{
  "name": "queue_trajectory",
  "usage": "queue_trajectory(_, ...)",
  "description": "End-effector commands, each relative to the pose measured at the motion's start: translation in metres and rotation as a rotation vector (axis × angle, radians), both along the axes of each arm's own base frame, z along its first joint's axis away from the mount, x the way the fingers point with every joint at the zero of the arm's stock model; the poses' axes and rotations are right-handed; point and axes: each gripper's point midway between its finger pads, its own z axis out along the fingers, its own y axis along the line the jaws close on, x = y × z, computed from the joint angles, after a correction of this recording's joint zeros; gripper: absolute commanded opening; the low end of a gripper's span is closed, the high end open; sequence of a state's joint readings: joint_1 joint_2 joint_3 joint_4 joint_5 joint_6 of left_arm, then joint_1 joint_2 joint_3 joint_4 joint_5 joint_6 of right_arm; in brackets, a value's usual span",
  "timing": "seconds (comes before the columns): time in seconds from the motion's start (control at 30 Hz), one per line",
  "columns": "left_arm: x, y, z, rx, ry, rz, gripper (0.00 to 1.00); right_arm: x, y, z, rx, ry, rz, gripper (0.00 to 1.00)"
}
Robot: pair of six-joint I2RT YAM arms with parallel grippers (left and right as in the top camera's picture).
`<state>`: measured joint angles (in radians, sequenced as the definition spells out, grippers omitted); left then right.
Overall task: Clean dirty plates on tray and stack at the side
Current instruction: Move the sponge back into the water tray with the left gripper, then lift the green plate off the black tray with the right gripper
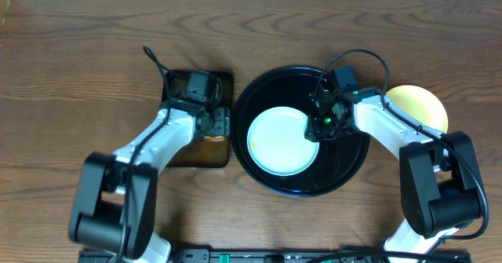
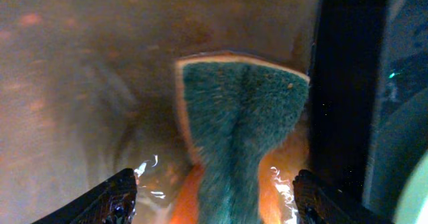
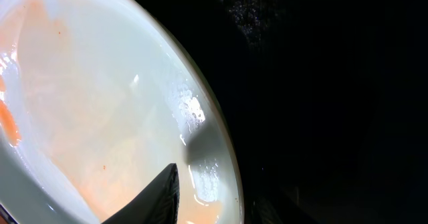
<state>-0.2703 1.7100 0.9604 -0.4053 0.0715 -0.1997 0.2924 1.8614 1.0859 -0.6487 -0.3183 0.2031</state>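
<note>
**Washing step: sponge not yet gripped**

Overhead: your left gripper (image 1: 205, 122) hangs over the pan (image 1: 216, 155). Your right gripper (image 1: 318, 126) sits at the rim of the mint plate (image 1: 278, 141) in the tray (image 1: 345, 165). A yellow plate (image 1: 420, 106) lies outside the tray, just beside it.

Left wrist: the fingers (image 2: 117, 200) stand apart astride the sponge (image 2: 241, 117). Close on it next.

Right wrist: the plate carries sauce streaks (image 3: 8, 120). Only one finger (image 3: 160, 197) shows, so you cannot tell the grip.

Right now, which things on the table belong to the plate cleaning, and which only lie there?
For the job:
mint-blue plate
yellow plate
round black tray
sponge
pan of brownish water

Only lying there:
nothing visible; just the wooden table
</note>
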Motion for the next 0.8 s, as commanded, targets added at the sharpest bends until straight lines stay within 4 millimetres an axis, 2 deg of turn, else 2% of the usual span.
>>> queue_trajectory(0.0, -0.003, 0.011, 0.018, 0.025, -0.03, 0.023, 0.77, -0.009, -0.013, -0.019, -0.088, 0.022, -0.004, 0.33)
queue_trajectory(0.03, -0.006, 0.012, 0.018, 0.028, -0.02, 0.023, 0.81, -0.01, -0.014, -0.021, -0.088, 0.022, -0.003, 0.33)
queue_trajectory(0.37, -0.015, 0.013, 0.015, 0.034, 0.016, 0.021, 0.82, -0.017, -0.016, -0.034, -0.083, 0.018, -0.029, 0.28)
queue_trajectory(0.47, -0.015, 0.013, 0.015, 0.034, 0.016, 0.021, 0.82, -0.022, -0.017, -0.041, -0.084, 0.019, -0.029, 0.1)
queue_trajectory(0.53, -0.015, 0.014, 0.015, 0.034, 0.018, 0.021, 0.82, -0.022, -0.018, -0.042, -0.083, 0.015, -0.029, 0.01)
queue_trajectory(0.57, -0.015, 0.014, 0.015, 0.034, 0.019, 0.021, 0.82, -0.021, -0.017, -0.042, -0.081, 0.011, -0.03, 0.01)
queue_trajectory(0.67, -0.017, 0.014, 0.014, 0.037, 0.028, 0.021, 0.82, -0.008, -0.017, -0.033, -0.075, -0.022, -0.041, 0.01)
queue_trajectory(0.73, -0.018, 0.014, 0.014, 0.038, 0.03, 0.021, 0.82, 0.004, -0.02, -0.022, -0.074, -0.061, -0.056, 0.01)
queue_trajectory(0.77, -0.018, 0.014, 0.014, 0.038, 0.031, 0.021, 0.82, 0.014, -0.023, -0.009, -0.068, -0.1, -0.068, 0.01)
